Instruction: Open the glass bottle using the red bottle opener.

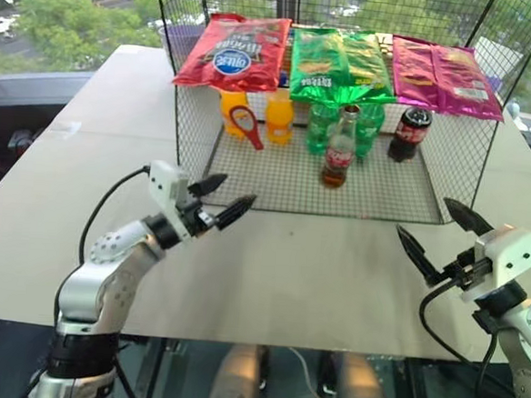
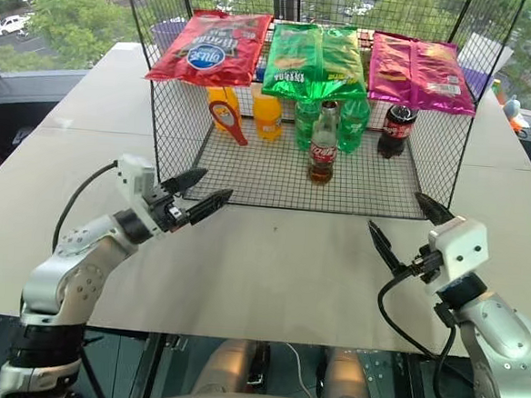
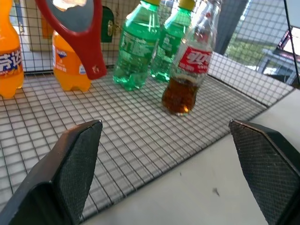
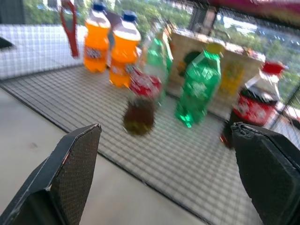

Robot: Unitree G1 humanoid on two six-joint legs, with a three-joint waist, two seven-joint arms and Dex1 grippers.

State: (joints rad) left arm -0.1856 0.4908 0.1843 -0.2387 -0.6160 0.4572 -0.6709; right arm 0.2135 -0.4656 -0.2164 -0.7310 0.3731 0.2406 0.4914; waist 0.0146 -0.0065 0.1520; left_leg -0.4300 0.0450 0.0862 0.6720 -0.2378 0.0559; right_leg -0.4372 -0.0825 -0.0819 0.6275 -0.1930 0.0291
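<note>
The glass bottle (image 1: 339,152), with dark cola and a red label, stands upright on the wire shelf floor (image 1: 285,187), in front of two green bottles (image 1: 322,127). The red bottle opener (image 1: 245,125) hangs at the shelf's left, leaning by the orange bottles (image 1: 278,118); the left wrist view shows its handle (image 3: 89,42) and the glass bottle (image 3: 187,70). My left gripper (image 1: 222,199) is open, hovering just in front of the shelf's front left edge. My right gripper (image 1: 441,234) is open too, off the shelf's front right corner. Neither holds anything.
Chip bags, red (image 1: 235,51), green (image 1: 339,66) and pink (image 1: 447,77), lie on the wire cage top. A red-capped dark cola bottle (image 1: 409,133) stands at the shelf's right. The white table (image 1: 296,283) stretches in front of the shelf.
</note>
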